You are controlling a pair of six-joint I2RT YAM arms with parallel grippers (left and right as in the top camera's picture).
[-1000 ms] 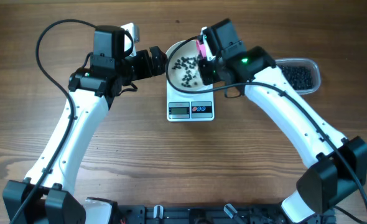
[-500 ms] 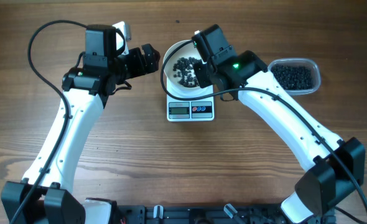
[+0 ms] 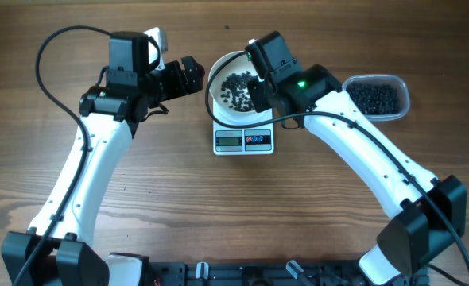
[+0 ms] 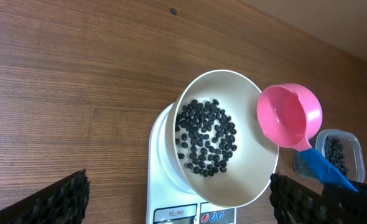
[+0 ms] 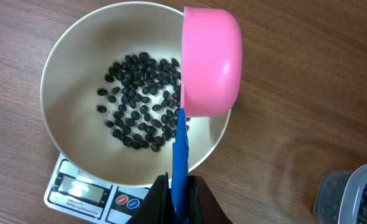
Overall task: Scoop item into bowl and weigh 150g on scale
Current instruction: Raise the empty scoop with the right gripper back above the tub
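The white bowl (image 3: 226,114) stands on the white scale (image 3: 244,141), with a layer of black beans (image 3: 236,87) on its bottom. My right gripper (image 5: 180,199) is shut on the blue handle (image 5: 180,155) of a pink scoop (image 5: 211,59). The scoop hangs tipped over the bowl's (image 5: 65,106) right rim and looks empty in the left wrist view (image 4: 289,116). My left gripper (image 4: 178,186) is open and holds nothing. It hovers left of the bowl (image 4: 246,186) and faces it. From overhead the left gripper (image 3: 193,75) is a short gap from the rim.
A clear plastic tub (image 3: 377,97) with more black beans sits at the right, behind the right arm. The scale's display and its red and blue buttons (image 5: 124,200) face the front edge. Bare wooden table lies all around.
The left arm has pulled back to the left, away from the bowl. The right wrist has shifted left over the bowl's right rim. Over the last half second nothing moved.
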